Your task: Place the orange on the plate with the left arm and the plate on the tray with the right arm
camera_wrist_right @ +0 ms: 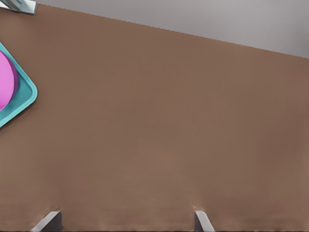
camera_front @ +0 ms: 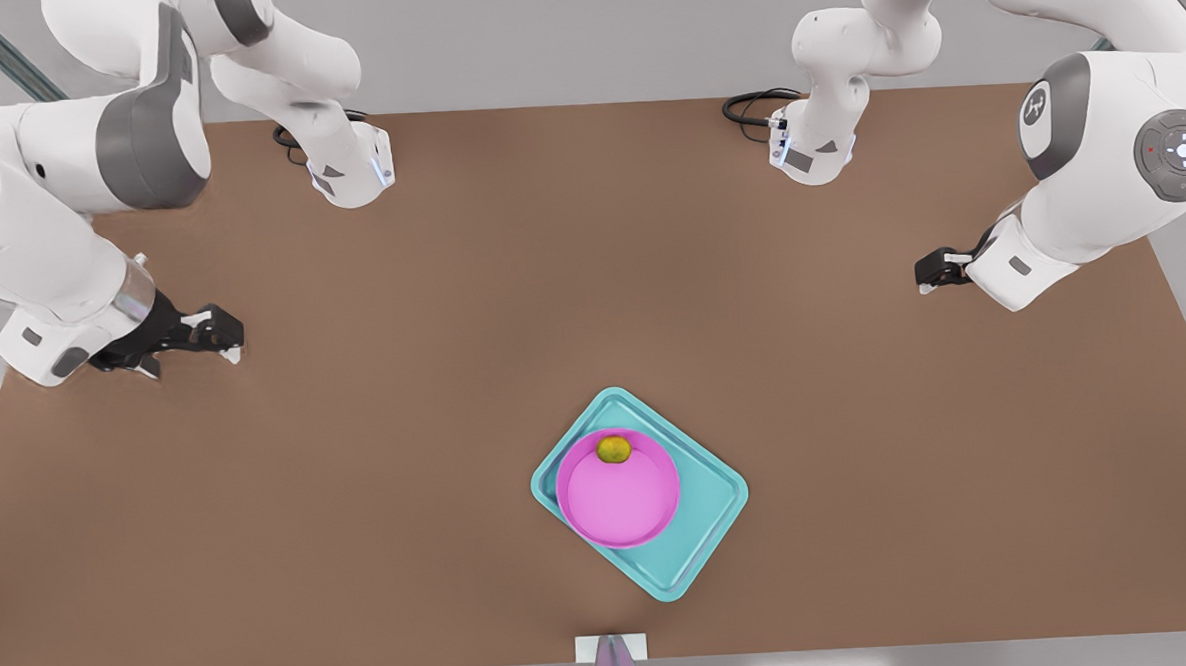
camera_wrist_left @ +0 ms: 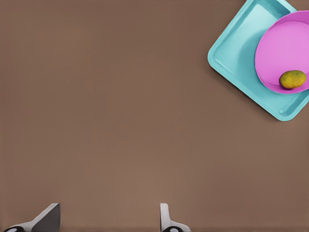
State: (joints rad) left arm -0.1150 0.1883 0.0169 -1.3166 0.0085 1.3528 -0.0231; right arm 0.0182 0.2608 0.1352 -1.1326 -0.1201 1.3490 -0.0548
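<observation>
My left gripper (camera_front: 926, 278) and right gripper (camera_front: 221, 337) hang with fingers spread by opposite desk (camera_front: 510, 277) edges, well apart from 1 tray (camera_front: 706, 508) near the camera-side edge, partly hidden under the plate (camera_front: 615, 497) and orange (camera_front: 614, 449).

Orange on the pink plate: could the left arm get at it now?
Probably yes. The orange lies uncovered on the plate; the left gripper, jaws open, has bare table between. The right gripper waits at the front view's right.

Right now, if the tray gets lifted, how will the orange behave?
Probably rolls: the orange is round and lies loose by the plate rim. That raised rim may stop it. Left gripper and right gripper wait open, far from the tray.
</observation>
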